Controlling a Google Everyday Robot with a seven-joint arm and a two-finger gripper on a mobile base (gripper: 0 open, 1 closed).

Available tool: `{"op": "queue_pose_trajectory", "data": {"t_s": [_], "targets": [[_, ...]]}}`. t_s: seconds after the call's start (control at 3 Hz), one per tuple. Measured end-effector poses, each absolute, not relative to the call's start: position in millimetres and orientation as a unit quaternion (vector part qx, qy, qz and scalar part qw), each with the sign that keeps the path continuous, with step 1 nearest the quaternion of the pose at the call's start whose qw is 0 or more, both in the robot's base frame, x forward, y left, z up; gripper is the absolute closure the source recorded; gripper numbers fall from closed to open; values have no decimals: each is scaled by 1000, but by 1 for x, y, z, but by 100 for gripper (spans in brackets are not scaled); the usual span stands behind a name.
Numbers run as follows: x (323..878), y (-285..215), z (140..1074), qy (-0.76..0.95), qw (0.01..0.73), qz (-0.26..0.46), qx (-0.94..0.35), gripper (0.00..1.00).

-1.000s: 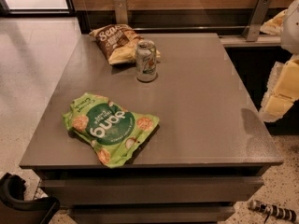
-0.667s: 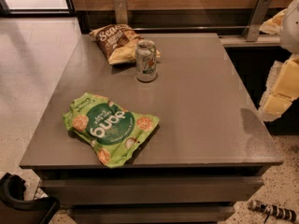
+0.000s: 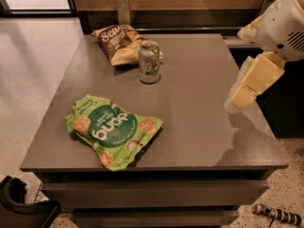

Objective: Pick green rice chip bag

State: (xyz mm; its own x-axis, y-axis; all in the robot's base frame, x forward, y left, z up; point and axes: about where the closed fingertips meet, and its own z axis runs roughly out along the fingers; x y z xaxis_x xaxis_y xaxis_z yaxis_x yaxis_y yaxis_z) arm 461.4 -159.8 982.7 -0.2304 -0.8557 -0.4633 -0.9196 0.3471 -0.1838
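The green rice chip bag [image 3: 113, 130] lies flat on the front left part of the grey table [image 3: 199, 122]. It is bright green with a dark-green circle, white "dang" lettering and pictures of round tan chips. My gripper [image 3: 243, 95] hangs from the white arm [image 3: 285, 23] over the table's right edge. It is well to the right of the bag, above the tabletop, and touches nothing. It holds nothing that I can see.
A brown-and-yellow chip bag [image 3: 118, 42] lies at the back of the table, with a silver-green soda can [image 3: 149, 61] standing upright just in front of it. A wooden wall with a dark ledge [image 3: 190, 18] runs behind. Black gear [image 3: 19, 205] sits on the floor at front left.
The arm and gripper have moved left, further in over the table's right edge. The green bag, the can and the brown bag have not moved.
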Motion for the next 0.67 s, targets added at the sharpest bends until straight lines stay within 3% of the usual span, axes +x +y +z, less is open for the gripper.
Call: {"op": "queue_pose_trajectory", "data": {"t_s": [0.67], "targets": [[460, -85, 977, 748, 369, 158, -529, 0]]}}
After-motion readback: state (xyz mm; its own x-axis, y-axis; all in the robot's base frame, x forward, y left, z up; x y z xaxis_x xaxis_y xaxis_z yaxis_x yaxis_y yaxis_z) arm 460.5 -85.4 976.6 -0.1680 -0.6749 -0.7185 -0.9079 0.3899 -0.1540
